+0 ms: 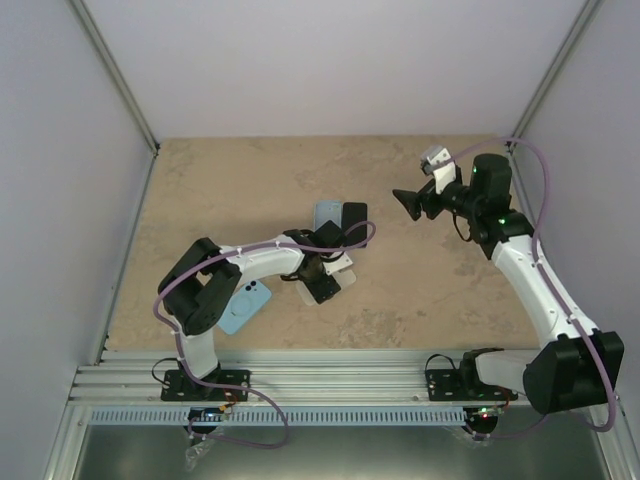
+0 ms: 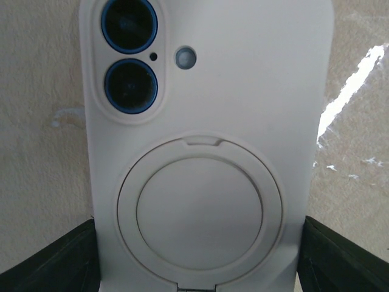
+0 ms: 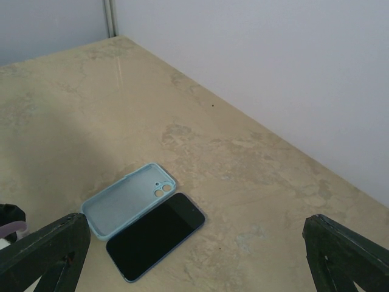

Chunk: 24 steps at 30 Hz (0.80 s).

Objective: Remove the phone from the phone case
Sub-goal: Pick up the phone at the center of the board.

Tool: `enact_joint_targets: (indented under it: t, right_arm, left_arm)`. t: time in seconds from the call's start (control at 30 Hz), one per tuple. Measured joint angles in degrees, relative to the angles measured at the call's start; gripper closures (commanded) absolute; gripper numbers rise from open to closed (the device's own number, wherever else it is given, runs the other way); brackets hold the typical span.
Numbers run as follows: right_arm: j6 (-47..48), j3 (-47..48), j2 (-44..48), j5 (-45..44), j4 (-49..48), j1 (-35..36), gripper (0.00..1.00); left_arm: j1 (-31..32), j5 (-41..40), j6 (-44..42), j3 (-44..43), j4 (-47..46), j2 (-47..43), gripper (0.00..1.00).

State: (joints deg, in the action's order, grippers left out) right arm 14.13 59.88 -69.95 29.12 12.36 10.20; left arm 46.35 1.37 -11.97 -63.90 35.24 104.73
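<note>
Left pincer (image 2: pixel 197 264) straddles the white-cased phone (image 2: pixel 206 121), back up on the table (image 1: pixel 420 290); whether it clamps, I cannot tell. Right pincer (image 3: pixel 194 243) gapes wide, aloft. Nearby: empty blue case (image 3: pixel 121 204) beside black phone (image 3: pixel 155 234), another blue-cased phone (image 1: pixel 245 305).

The left arm (image 1: pixel 255 262) folds low, elbow back near its base, and the left gripper (image 1: pixel 320 283) points downward with its fingers (image 2: pixel 51 261) set wide apart. The right arm (image 1: pixel 545 290) reaches up and forward. The right gripper (image 1: pixel 407 202) faces left, its 2 fingers (image 3: pixel 45 252) fully spread and holding nothing.
</note>
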Motion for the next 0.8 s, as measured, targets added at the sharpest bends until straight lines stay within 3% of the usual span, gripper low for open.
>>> enact_joint_targets:
  t: [0.17, 0.43, 0.6, 0.8]
  right_arm:
    - [1.31, 2.73, -0.90, 2.67, 1.16, -0.07, 0.02]
    - [6.10, 6.60, -0.28, 12.57, 5.60, -0.07, 0.02]
    - [15.23, 8.94, 0.33, 19.98, 13.64, -0.04, 0.02]
    - [29.44, 13.25, 2.32, 22.36, 25.73, 0.50, 0.04]
  left_arm:
    - [0.00, 1.90, 0.00, -0.24, 0.33, -0.28, 0.48]
    - [0.31, 14.27, -0.22, -4.09, 3.72, -8.94, 0.55]
    - [-0.17, 22.62, -0.20, -7.08, 3.85, -14.86, 0.57]
    - [-1.51, 31.50, 0.20, -7.08, 5.75, -18.14, 0.60]
